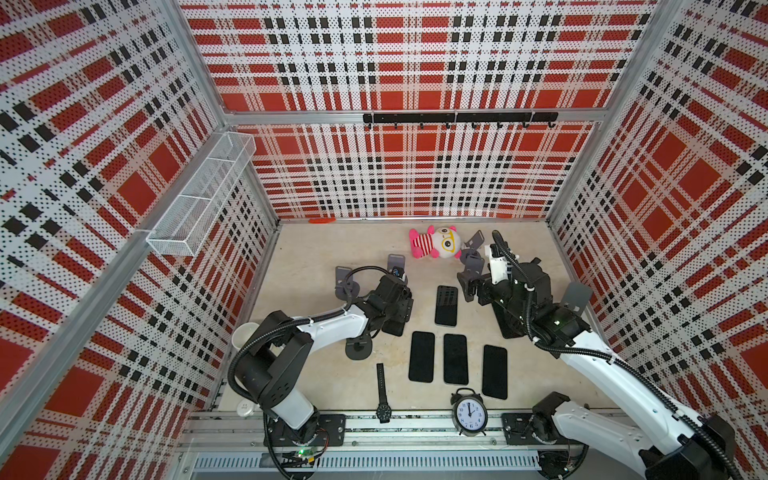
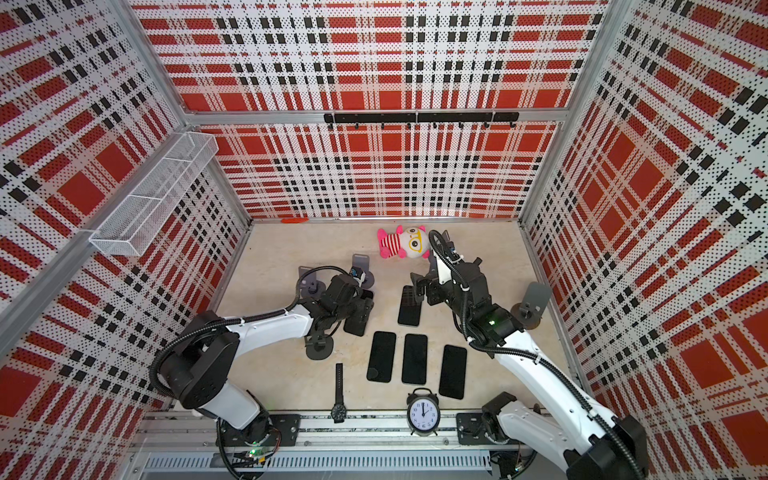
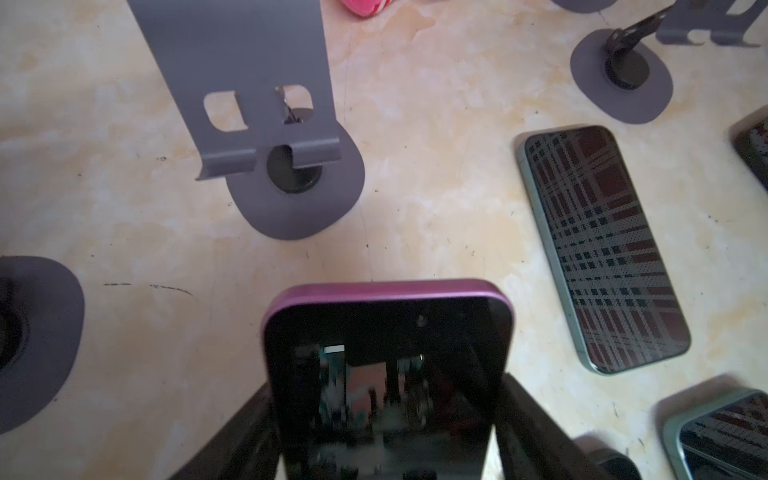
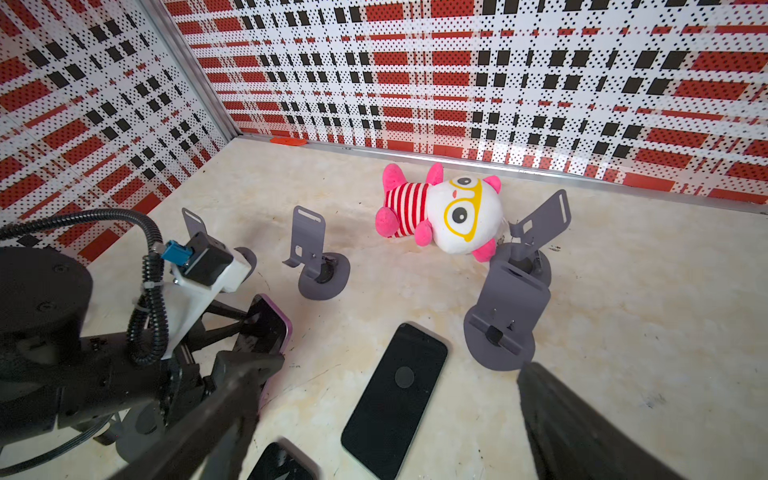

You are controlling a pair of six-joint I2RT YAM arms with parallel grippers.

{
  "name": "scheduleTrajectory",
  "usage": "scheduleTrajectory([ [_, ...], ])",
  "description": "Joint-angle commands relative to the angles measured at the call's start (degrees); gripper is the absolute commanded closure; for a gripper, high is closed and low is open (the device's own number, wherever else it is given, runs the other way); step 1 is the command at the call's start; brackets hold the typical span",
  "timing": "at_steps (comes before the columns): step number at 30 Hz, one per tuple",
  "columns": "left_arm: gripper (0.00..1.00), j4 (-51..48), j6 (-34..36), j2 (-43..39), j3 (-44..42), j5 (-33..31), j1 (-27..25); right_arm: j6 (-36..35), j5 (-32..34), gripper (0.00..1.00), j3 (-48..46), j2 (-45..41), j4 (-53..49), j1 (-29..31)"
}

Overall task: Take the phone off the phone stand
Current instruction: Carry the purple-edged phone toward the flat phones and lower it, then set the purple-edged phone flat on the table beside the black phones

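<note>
— Left wrist view: how is the phone point(image 3: 386, 328) seen to lie?
— It is clamped by its long sides between the left jaws and held above the counter point(image 3: 415, 208), left of the middle. Its long axis is run from the front edge toward the back edge. The purple-rimmed top end is pointed at a grey stand point(image 3: 266, 137), and the dark screen is faced toward the wrist camera.
— And the right jaws?
— They are spread wide with nothing gripped, right of the middle, toward the back edge.
— The surface and room?
— A beige marbled counter is enclosed by perforated walls point(image 1: 395, 62) printed in red, black and white plaid.
— What is hidden?
— The phone's lower end is cut off by the frame; in both top views most of it is covered by the left arm point(image 1: 386, 299). The screen's reflection is blurred.
</note>
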Motion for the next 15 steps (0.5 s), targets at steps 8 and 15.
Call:
scheduleTrajectory([
  [8,0.32,0.82,-1.85,2.66,-2.43,3.01,-0.22,-1.24,0.72,0.00,-0.50,-0.46,0.88,0.19],
  [15,0.32,0.40,-2.34,2.79,-3.00,5.07,0.03,-1.35,1.09,0.00,-0.89,-0.68,0.89,0.24],
])
